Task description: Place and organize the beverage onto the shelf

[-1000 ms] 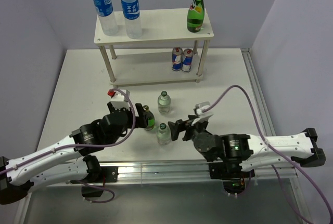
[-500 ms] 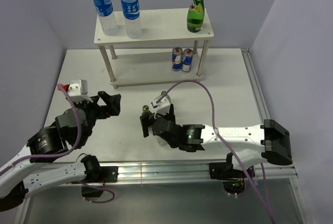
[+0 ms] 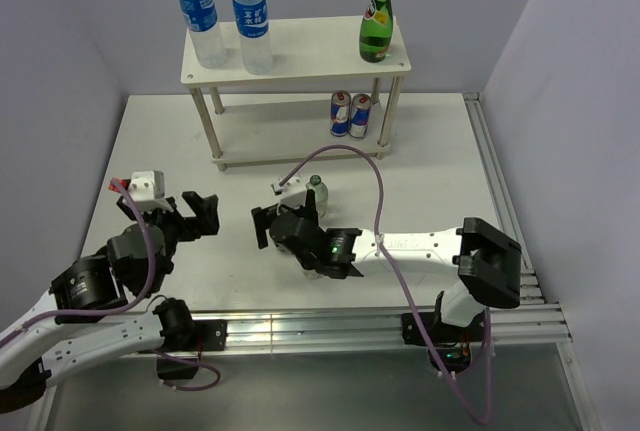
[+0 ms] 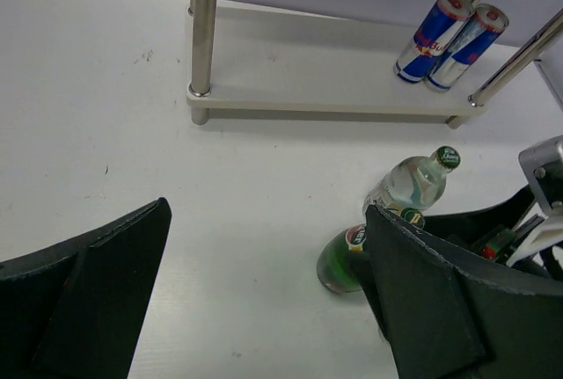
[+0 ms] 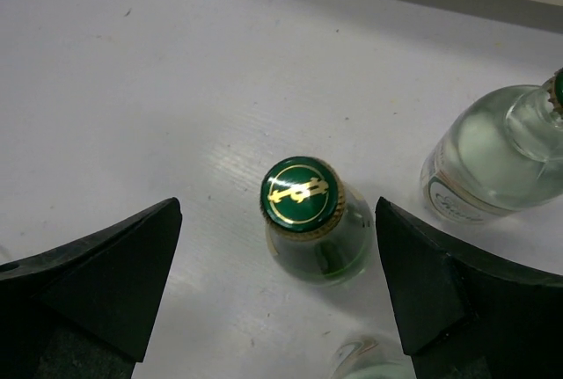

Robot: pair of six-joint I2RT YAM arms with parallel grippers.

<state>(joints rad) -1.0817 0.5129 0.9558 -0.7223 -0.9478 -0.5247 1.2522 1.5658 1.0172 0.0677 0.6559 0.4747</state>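
Green glass bottle with a gold-printed green cap (image 5: 299,193) stands upright on the white table (image 5: 132,89), centred between the right gripper (image 5: 278,221)'s wide-apart jaws, placed so that closing should catch its neck. A clear glass bottle (image 5: 493,159) stands just outside one jaw. The left gripper (image 4: 264,221) hangs spread and empty off to the side, leaving room. Ahead of both jaws waits the pale wooden two-tier shelf (image 4: 308,62).

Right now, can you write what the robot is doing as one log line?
left gripper: open, empty | right gripper: open, lined up over green bottle on table, not gripped | shelf: holds three bottles, two cans
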